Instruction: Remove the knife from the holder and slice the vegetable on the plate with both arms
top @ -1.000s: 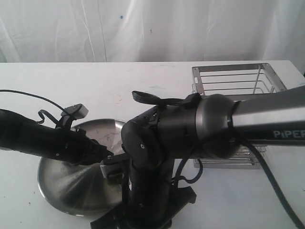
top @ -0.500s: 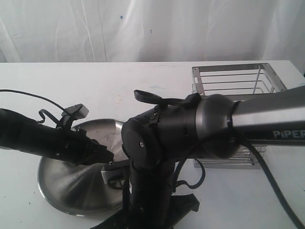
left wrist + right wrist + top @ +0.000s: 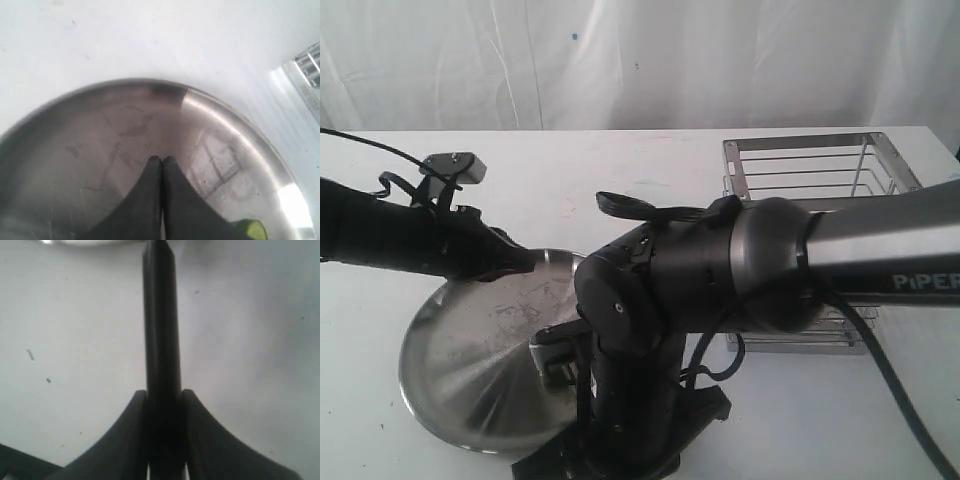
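In the left wrist view my left gripper (image 3: 161, 161) is shut and empty, hovering over the steel plate (image 3: 100, 130). A bit of the green vegetable (image 3: 253, 230) shows beside it at the frame's edge. From the exterior view the left gripper (image 3: 525, 264) sits above the far left rim of the plate (image 3: 460, 380). My right gripper (image 3: 164, 395) is shut on the black knife (image 3: 161, 315), which points out over the white table. The right arm (image 3: 650, 290) hides that gripper, the knife and the vegetable in the exterior view.
The silver wire holder (image 3: 810, 170) stands at the back right, partly behind the right arm's grey PIPER sleeve (image 3: 880, 250). A white curtain closes off the back of the white table (image 3: 570, 170). The plate's rim (image 3: 85, 242) just shows in the right wrist view.
My left arm has risen and drawn back from the plate's middle toward its far left rim, still shut. The right arm has shifted only slightly over the plate's near right side.
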Controlling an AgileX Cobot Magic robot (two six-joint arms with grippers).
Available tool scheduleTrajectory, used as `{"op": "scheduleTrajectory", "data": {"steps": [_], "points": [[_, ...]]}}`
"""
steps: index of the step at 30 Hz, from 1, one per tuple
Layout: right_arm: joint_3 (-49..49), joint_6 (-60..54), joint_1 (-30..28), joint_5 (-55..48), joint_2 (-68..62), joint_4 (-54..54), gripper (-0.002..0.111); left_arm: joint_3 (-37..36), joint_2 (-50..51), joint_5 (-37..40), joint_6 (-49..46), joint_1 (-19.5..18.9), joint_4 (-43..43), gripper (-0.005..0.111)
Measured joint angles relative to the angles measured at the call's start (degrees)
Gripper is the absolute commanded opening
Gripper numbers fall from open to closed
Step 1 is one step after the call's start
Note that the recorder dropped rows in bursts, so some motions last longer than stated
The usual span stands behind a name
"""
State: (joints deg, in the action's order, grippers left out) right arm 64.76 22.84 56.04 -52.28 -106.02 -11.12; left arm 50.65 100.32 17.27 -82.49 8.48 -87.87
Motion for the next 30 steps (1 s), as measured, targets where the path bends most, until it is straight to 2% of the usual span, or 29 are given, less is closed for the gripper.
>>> {"op": "scheduleTrajectory", "data": {"steps": [10,14,17,22,30], "points": [[0.0,3.1,0.0,3.9,2.7,5.6,0.0,0.0,-6.5,-5.7,2.7,0.0,0.3,0.0],[0.0,3.6,0.2,5.2,4.8,4.7,0.0,-4.2,-9.3,-9.1,5.3,0.0,0.3,0.0],[0.0,5.7,3.4,6.7,4.8,4.6,0.0,-9.1,-10.1,-14.1,5.6,0.0,0.3,0.0],[0.0,11.5,5.6,6.5,4.0,8.4,0.0,-10.8,-10.2,-15.1,5.6,0.0,0.3,0.0],[0.0,11.9,5.6,7.2,2.1,8.5,0.0,-10.8,-10.2,-15.2,5.6,0.0,0.3,0.0]]}}
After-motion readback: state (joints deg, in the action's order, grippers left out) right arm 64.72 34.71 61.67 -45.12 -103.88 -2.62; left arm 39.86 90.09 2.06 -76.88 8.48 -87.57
